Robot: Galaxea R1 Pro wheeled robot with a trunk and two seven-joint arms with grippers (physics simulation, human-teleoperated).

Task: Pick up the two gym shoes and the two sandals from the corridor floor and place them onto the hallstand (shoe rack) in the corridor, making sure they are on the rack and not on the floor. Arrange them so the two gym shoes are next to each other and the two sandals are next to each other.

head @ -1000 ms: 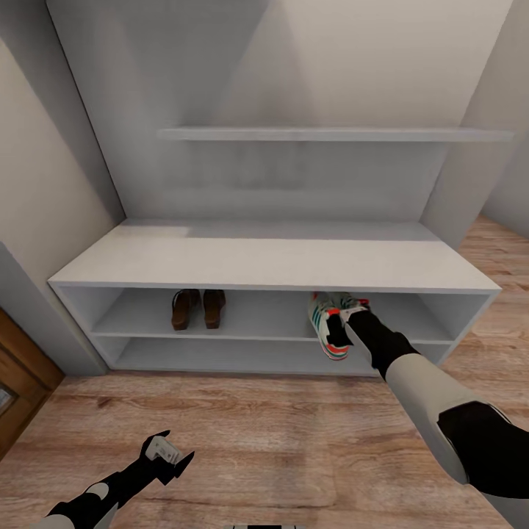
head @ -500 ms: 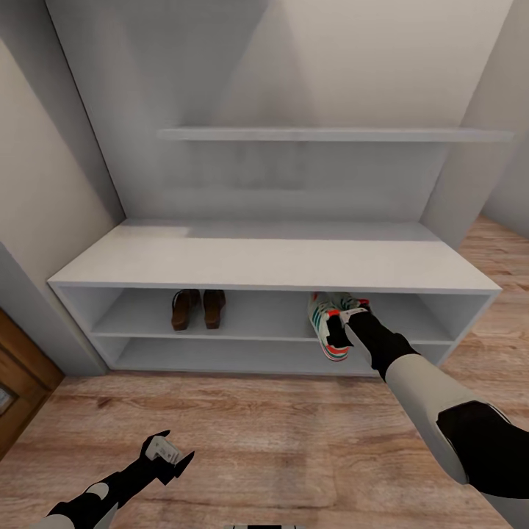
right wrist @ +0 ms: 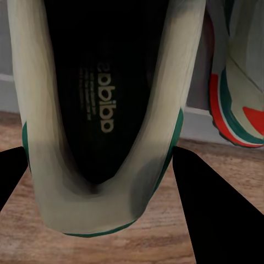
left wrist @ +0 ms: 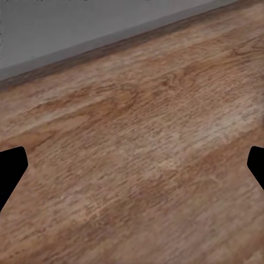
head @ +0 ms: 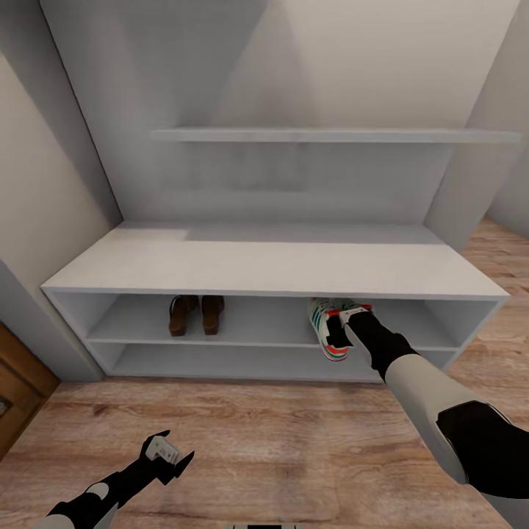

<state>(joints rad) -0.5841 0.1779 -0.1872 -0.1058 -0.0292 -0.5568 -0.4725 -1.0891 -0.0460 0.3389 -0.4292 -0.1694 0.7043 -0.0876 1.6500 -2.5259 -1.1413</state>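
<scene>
Where fingers [right wrist: 104,220] straddle gym shoe [right wrist: 99,110] | insole reads "adidas" | left fingers [left wrist: 14,170] spread, empty

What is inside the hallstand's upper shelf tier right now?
On the hallstand, the two sandals sit side by side at left; the gym shoes at right, partly covered by the right gripper holding one.

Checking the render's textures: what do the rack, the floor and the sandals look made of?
The low white hallstand looks like matte painted board: flat, uniform, no grain. The light brown plank floor shows wood grain. The flat brown sandals look like leather, though too small to confirm.
</scene>
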